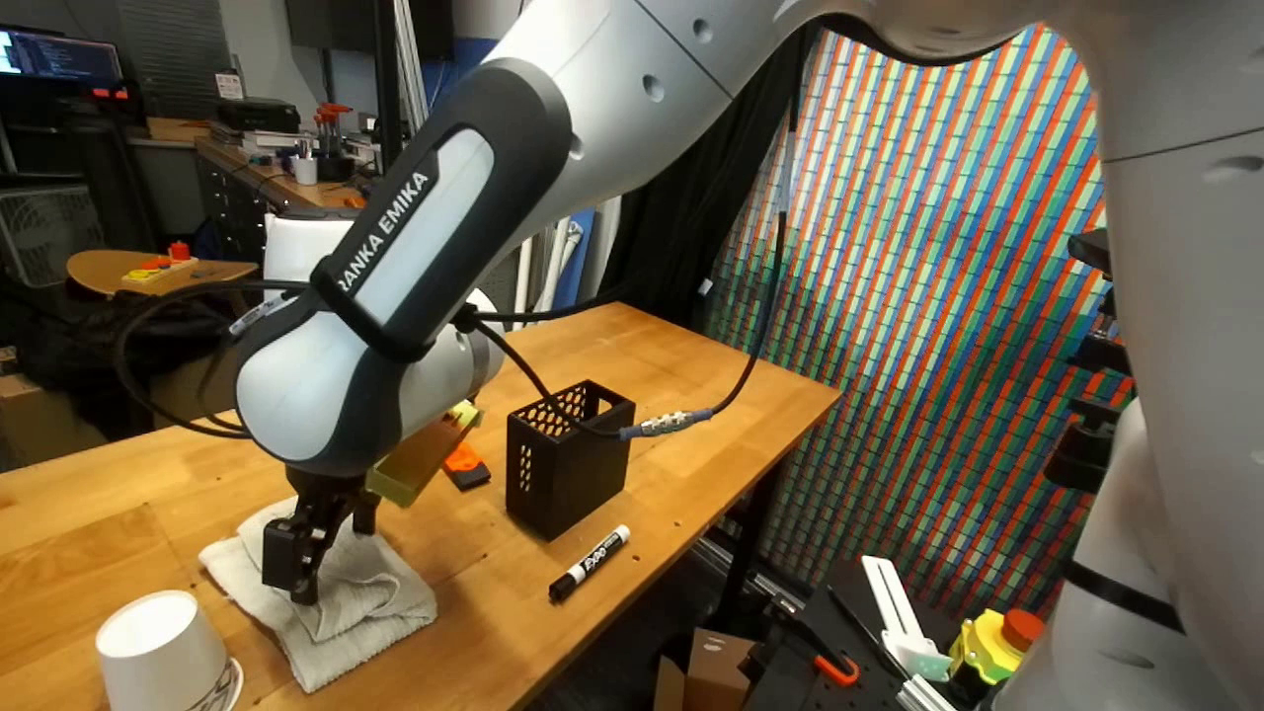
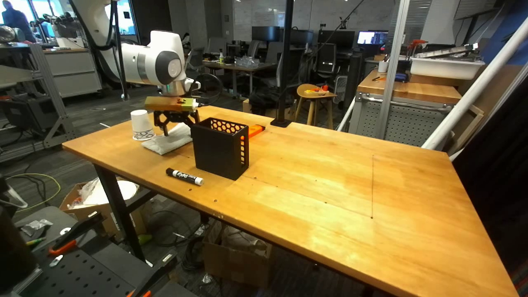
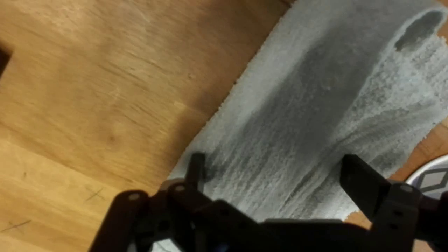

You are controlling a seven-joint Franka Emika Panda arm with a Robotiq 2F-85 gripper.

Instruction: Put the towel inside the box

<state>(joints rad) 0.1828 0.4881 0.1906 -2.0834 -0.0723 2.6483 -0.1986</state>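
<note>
A whitish folded towel [image 1: 360, 617] lies on the wooden table, and it also shows in an exterior view [image 2: 167, 143] and the wrist view [image 3: 297, 105]. My gripper [image 3: 273, 158] points down over the towel with its fingers wide apart and nothing clamped between them. In the exterior views the gripper [image 1: 336, 558] [image 2: 180, 128] is low at the towel; whether the fingertips touch the cloth is unclear. The box [image 1: 571, 474] is black, open-topped, with hexagon holes, and stands upright beside the towel; it also shows in an exterior view [image 2: 218, 152]. Its inside is mostly hidden.
A white upside-down cup [image 1: 158, 652] [image 2: 141, 121] stands close to the towel and gripper. A marker [image 1: 590, 565] [image 2: 184, 176] lies near the table edge. An orange-and-black object [image 1: 464, 466] [image 2: 256, 130] lies behind the box. An arm cable [image 1: 670, 423] hangs across the view.
</note>
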